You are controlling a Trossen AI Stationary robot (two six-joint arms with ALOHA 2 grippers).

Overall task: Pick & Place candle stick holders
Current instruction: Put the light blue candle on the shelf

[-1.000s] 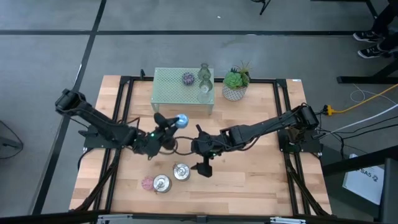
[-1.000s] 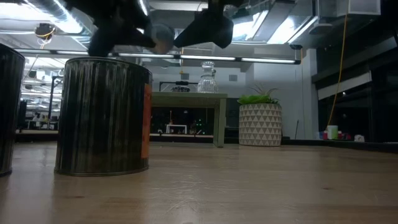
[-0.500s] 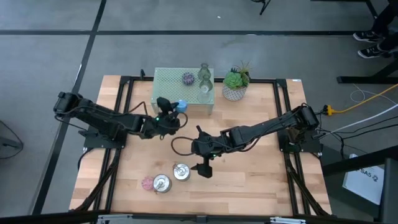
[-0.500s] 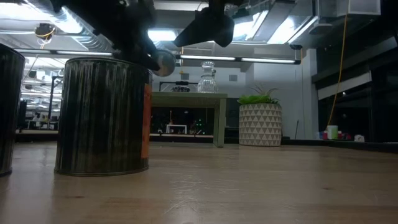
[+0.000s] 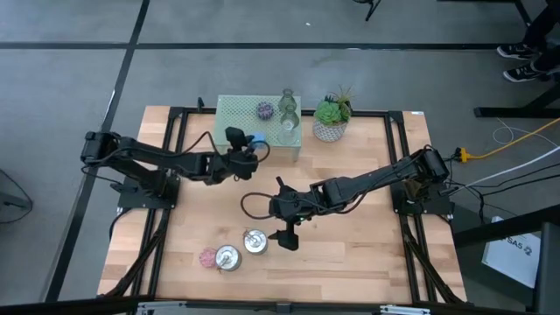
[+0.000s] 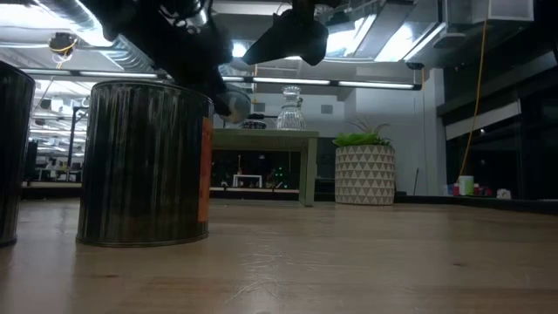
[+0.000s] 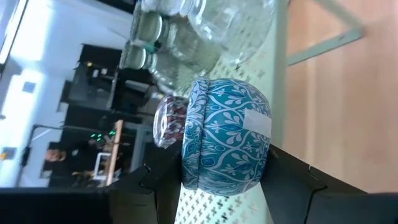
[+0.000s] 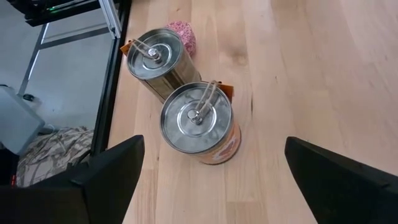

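Note:
A blue patterned candle stick holder [image 7: 227,134] hangs over the near part of the mint-green mesh stand [image 5: 236,118], with my left gripper [image 5: 250,146] shut on it. A purple holder [image 5: 264,110] and clear glass holders [image 5: 287,105] stand on the stand's top. Two silver holders [image 8: 196,121] [image 8: 155,56] and a pink one [image 8: 180,34] stand on the table near its front edge. My right gripper [image 5: 287,238] hangs open above the table just right of them, with nothing between its fingers. My left gripper pinches the blue holder between its two fingers, one on the lid end [image 7: 186,177] and one on the base end [image 7: 264,177]. The fingers come nearly level from the table's front side. The holder is lifted clear above the stand.
A green plant in a white pot [image 5: 332,120] stands right of the stand at the far edge. In the low view one silver holder [image 6: 144,161] fills the near left. Bare wood [image 5: 350,245] lies at the front right.
My left gripper has swung toward the table's far edge with the blue holder, from over the table's middle to over the near part of the mesh stand. The holder stays in the hold, clear of the table.

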